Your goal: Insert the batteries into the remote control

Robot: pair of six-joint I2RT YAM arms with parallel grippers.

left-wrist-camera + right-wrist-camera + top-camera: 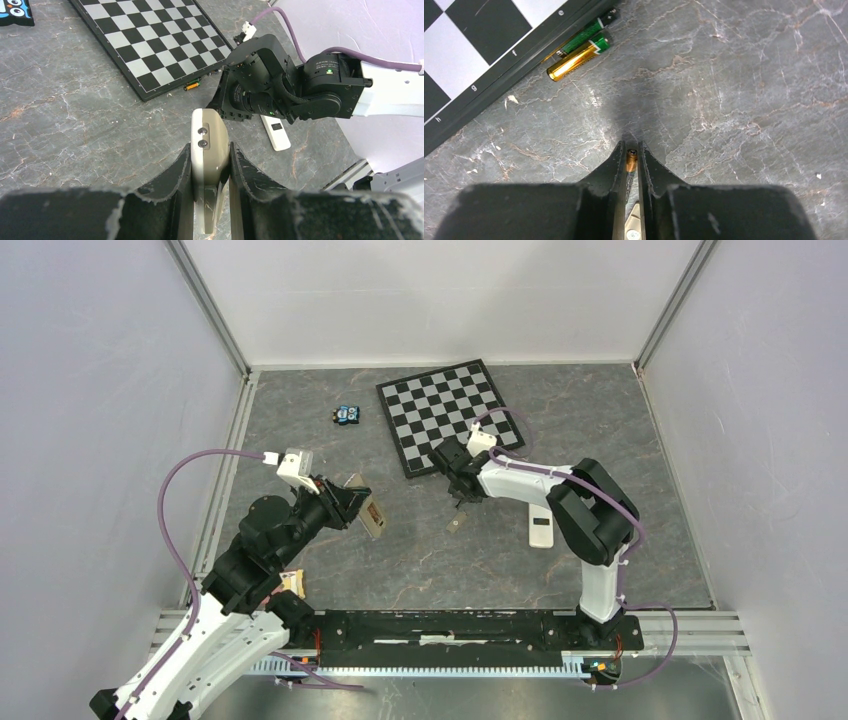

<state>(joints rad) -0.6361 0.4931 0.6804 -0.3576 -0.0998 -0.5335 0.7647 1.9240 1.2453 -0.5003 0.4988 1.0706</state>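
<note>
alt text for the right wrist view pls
The right gripper is shut on a slim screw-like piece, copper end forward, over the grey table. Two green and gold batteries lie beside the chessboard edge, upper left.

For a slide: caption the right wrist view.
Right gripper pinching a slim screw-like piece; two green-gold batteries lie beside the chessboard.

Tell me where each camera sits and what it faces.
Top external: high behind the robot, looking down on the table, chessboard, left arm and right arm.
Left wrist: on the left arm, facing along the left claw, shut on the remote control, toward the right arm.
Right wrist: looking down past the right claw, shut on a slim screw-like piece, at the table.
Shared: both wrist views show the green and gold cells by the chessboard.
</note>
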